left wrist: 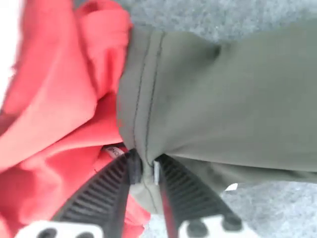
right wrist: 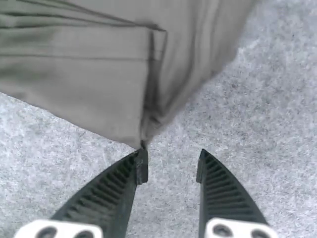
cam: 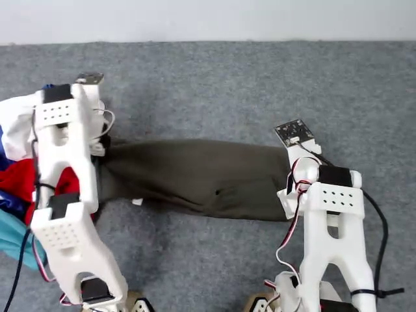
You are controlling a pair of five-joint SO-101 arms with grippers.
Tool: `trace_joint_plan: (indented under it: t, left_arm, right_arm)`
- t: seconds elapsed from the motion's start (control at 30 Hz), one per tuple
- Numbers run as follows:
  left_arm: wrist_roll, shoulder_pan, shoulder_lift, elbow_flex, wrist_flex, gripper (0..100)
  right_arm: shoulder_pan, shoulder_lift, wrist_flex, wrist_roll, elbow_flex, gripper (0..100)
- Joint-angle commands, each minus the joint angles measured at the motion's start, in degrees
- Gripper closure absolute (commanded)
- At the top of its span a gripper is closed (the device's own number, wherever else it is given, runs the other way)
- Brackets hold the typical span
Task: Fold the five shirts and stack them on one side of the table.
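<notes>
- Your olive shirt point(cam: 195, 177) lies stretched across the middle of the grey table point(cam: 214, 91). In the high view it runs from about 9 o'clock to about 3 o'clock, folded into a long band.
- Your left gripper point(left wrist: 144, 166) is clamped on the olive shirt. Its black ribbed fingers point(left wrist: 111, 183) are pinched together on the stitched hem at the shirt's 9 o'clock end.
- That pinched hem lies right against a bunched red shirt point(left wrist: 54, 124), and the two fabrics touch.
- Your right gripper point(right wrist: 171, 166) has its fingers apart and holds nothing. It sits over bare felt at the shirt's 3 o'clock end. One fingertip point(right wrist: 141, 163) is just at the shirt's corner, though you cannot tell from here whether it touches.
- In the high view the left arm point(cam: 65, 162) stands at about 8 o'clock and the right arm point(cam: 325, 208) at about 4 o'clock.
- The other shirts are heaped at the table's 9 o'clock edge, partly under the left arm. A white shirt point(cam: 16, 120) is farthest back, the red shirt is in the middle, and a teal shirt point(cam: 13, 237) is nearest you.
- A small white tag point(cam: 136, 202) shows at the olive shirt's near edge, toward 7 o'clock.
</notes>
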Motion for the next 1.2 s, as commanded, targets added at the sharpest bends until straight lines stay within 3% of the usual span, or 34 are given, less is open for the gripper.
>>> trace_joint_plan:
  t: [0.0, 0.27, 0.43, 0.6, 0.8, 1.17]
  left_arm:
    - [-0.6, 0.4, -4.5, 0.0, 0.8, 99]
    - [1.4, 19.2, -4.5, -0.1, 0.8, 99]
    - [1.6, 33.9, -4.5, -2.9, 0.8, 99]
    - [2.7, 44.3, -3.9, -10.0, 0.9, 99]
    - [2.7, 50.3, -3.9, -10.6, 0.6, 99]
    - [3.8, 54.3, 0.1, -16.2, -1.4, 99]
  right_arm:
    - [0.4, -1.5, -0.4, -0.7, -0.2, 82.6]
    - [1.4, -1.5, -0.7, -2.1, -0.4, 82.6]
    - [6.8, -1.5, -0.7, -1.9, -0.4, 82.6]
    - [13.8, -1.4, -0.7, -1.9, -0.4, 82.6]
    - [20.4, -1.4, -0.7, -1.9, -0.4, 82.6]
    - [20.8, -1.5, -0.7, -2.3, -0.3, 82.6]
